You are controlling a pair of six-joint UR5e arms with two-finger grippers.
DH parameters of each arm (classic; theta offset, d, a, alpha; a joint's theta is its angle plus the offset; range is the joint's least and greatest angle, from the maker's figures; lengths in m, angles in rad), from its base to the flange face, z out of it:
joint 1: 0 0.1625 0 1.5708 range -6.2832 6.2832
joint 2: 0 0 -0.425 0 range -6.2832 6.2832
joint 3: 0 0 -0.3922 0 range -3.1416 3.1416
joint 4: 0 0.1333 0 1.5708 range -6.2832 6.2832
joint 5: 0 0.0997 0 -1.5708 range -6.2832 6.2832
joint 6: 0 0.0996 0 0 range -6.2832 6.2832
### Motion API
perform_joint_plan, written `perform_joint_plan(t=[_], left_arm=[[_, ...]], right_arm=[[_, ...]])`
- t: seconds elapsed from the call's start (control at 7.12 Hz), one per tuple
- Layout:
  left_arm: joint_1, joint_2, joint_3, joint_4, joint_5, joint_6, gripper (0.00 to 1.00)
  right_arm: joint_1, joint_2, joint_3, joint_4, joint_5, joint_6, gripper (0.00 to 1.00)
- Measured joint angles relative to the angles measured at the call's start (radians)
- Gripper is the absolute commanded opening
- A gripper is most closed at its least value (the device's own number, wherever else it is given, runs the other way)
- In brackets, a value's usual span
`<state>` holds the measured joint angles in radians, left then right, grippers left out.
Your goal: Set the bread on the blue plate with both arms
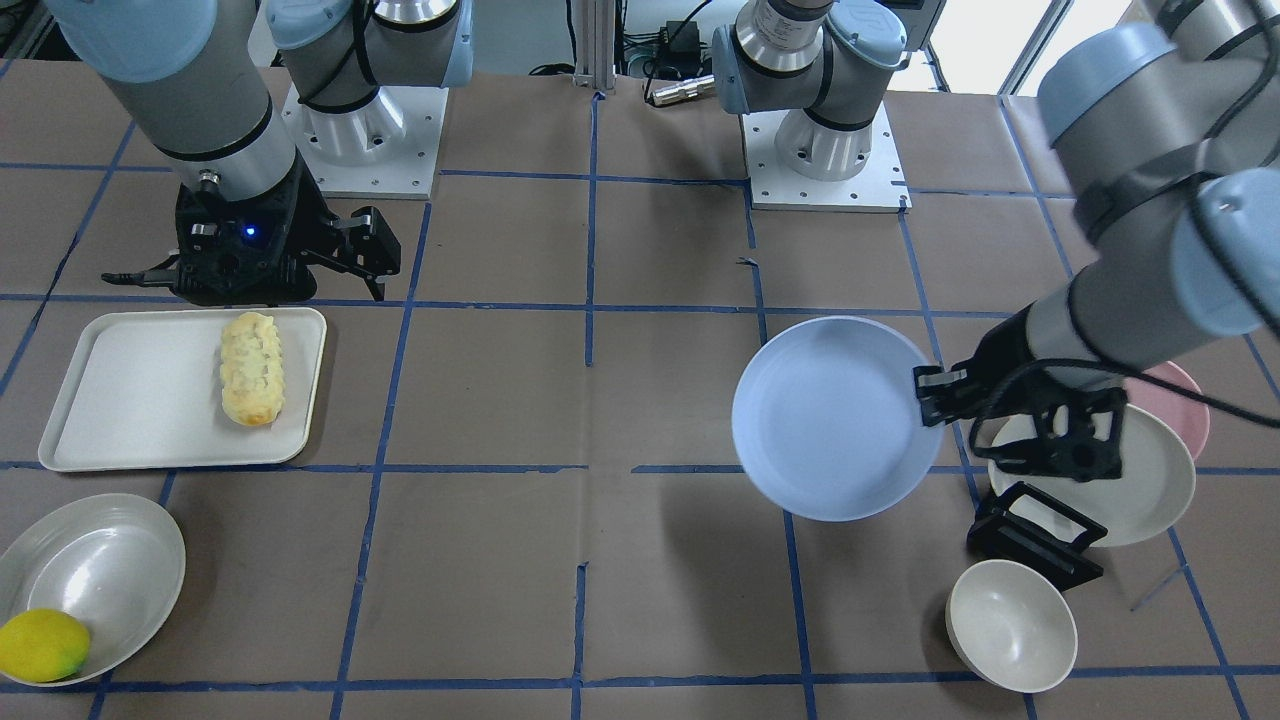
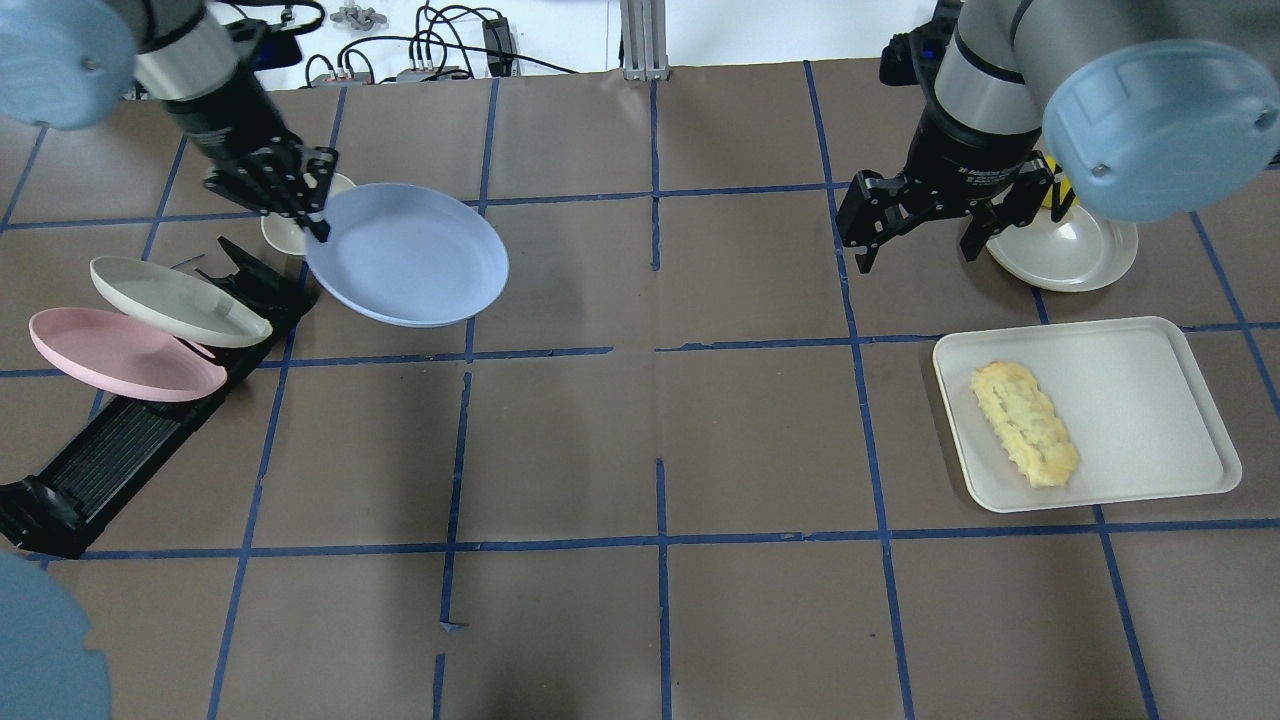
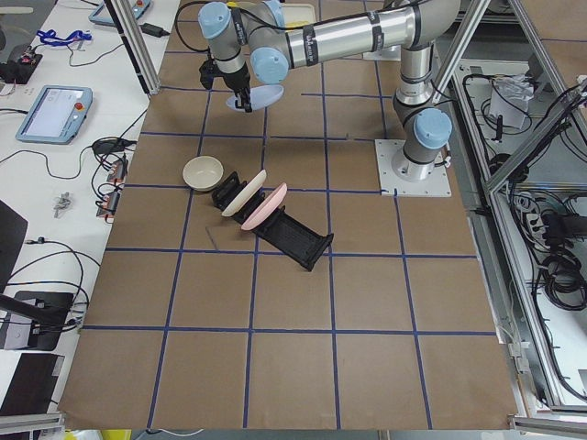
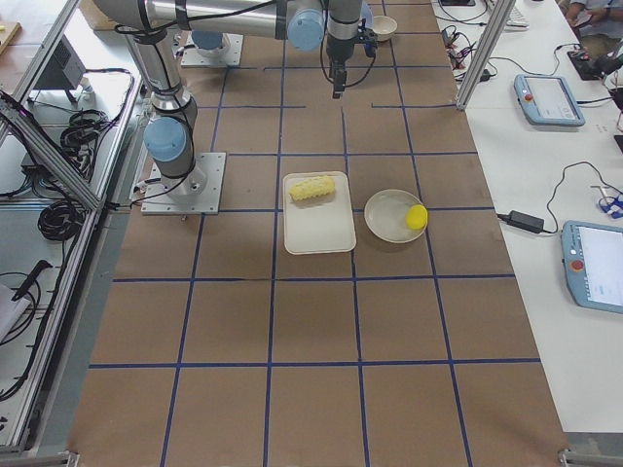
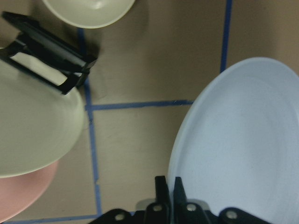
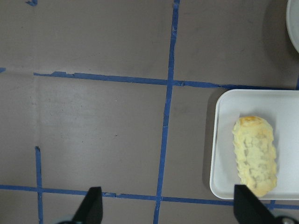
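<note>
The bread [image 2: 1025, 423] lies on a white tray [image 2: 1150, 400] at the right of the overhead view; it also shows in the front view [image 1: 250, 368] and the right wrist view [image 6: 254, 154]. My right gripper [image 2: 920, 245] is open and empty. It hangs above the table just beyond the tray's far left corner, apart from the bread. My left gripper [image 2: 315, 215] is shut on the rim of the blue plate [image 2: 410, 255] and holds it tilted above the table. The pinch shows in the left wrist view [image 5: 168, 184].
A black dish rack [image 2: 120, 450] at the left holds an off-white plate [image 2: 175, 300] and a pink plate [image 2: 120, 352]. A small off-white bowl [image 1: 1010, 625] stands by the rack. A shallow white dish [image 1: 95, 570] with a yellow lemon-like fruit [image 1: 42, 645] sits near the tray.
</note>
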<state>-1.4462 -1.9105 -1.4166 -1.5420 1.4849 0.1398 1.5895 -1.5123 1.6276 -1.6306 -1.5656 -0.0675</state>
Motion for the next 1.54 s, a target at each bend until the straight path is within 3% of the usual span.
perform_joint_plan(t=[0.42,0.7,0.84,0.98,1.54], left_arm=[[-0.183,-0.126,-0.009,0.146,-0.118,-0.193,0.11],[-0.263,-0.186,-0.035,0.185,-0.133,-0.231,0.25],[-0.282,-0.201,-0.060,0.199,-0.134,-0.236,0.52],[-0.291,-0.209,-0.088,0.211,-0.133,-0.237,0.96],[-0.289,-0.175,-0.077,0.209,-0.115,-0.233,1.00]], right_arm=[[-0.004,0.000,0.001,0.001,-0.003,-0.002,1.00],[-0.006,0.000,0.001,0.001,-0.025,-0.005,1.00],[-0.006,0.000,0.001,0.002,-0.031,-0.006,1.00],[-0.006,0.001,0.002,0.002,-0.033,-0.006,1.00],[-0.020,0.002,0.007,0.003,-0.036,-0.019,1.00]])
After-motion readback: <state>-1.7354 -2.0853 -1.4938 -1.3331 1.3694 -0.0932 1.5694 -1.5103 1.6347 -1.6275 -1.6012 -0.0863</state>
